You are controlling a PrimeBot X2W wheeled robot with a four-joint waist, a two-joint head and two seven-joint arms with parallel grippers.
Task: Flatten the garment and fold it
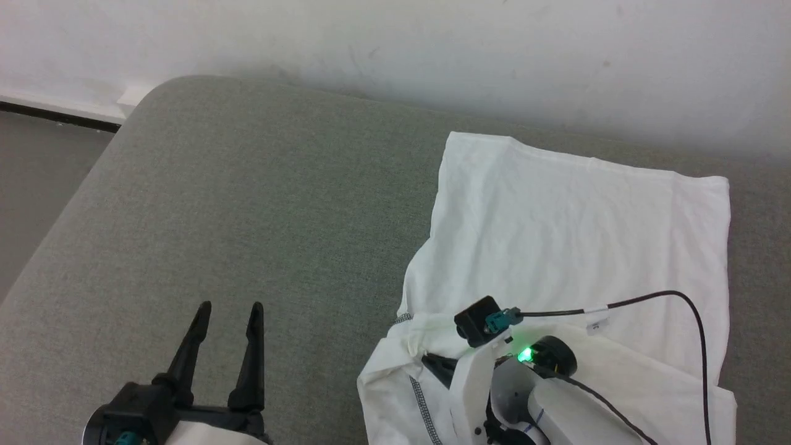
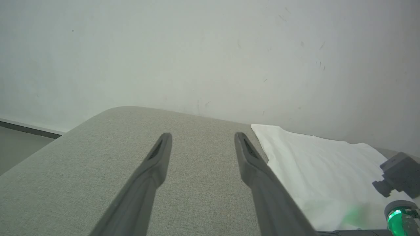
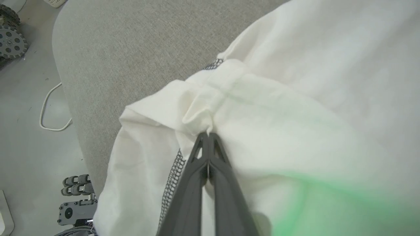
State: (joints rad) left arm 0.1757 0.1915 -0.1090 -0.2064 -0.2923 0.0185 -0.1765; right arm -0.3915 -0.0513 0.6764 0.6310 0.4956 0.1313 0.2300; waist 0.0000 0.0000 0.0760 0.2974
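Right gripper [image 3: 208, 135]: fingers pressed flat together, tips buried in a small pucker of white cloth, so it reads as a pinch on the garment [image 1: 575, 241] with only a thin layer between them. Pinch point sits by a seam, dark dashed stitching [image 3: 174, 170] running just beside the fingers. Left gripper [image 1: 228, 306]: fingers spread wide, nothing between them, hanging over bare cushion well apart from the cloth. Garment lies on the right half of the grey cushion [image 1: 259, 204]. Its far part is spread smooth almost to the cushion's back edge under the wall [image 1: 395, 43]. Its near part is doubled over and rumpled around the right gripper, and in the right wrist view a flap seems to droop past the cushion's front edge. Fabric is thin, plain white and soft-creased, and looks likely to follow a pull readily. Judged step: flattening, not yet folding. Next move probably calls for drawing the pinched fold outward toward the bare left side so the doubled layer opens. The grip should stay low so the smooth far part is not dragged. The left gripper would need to come across to take a second hold.
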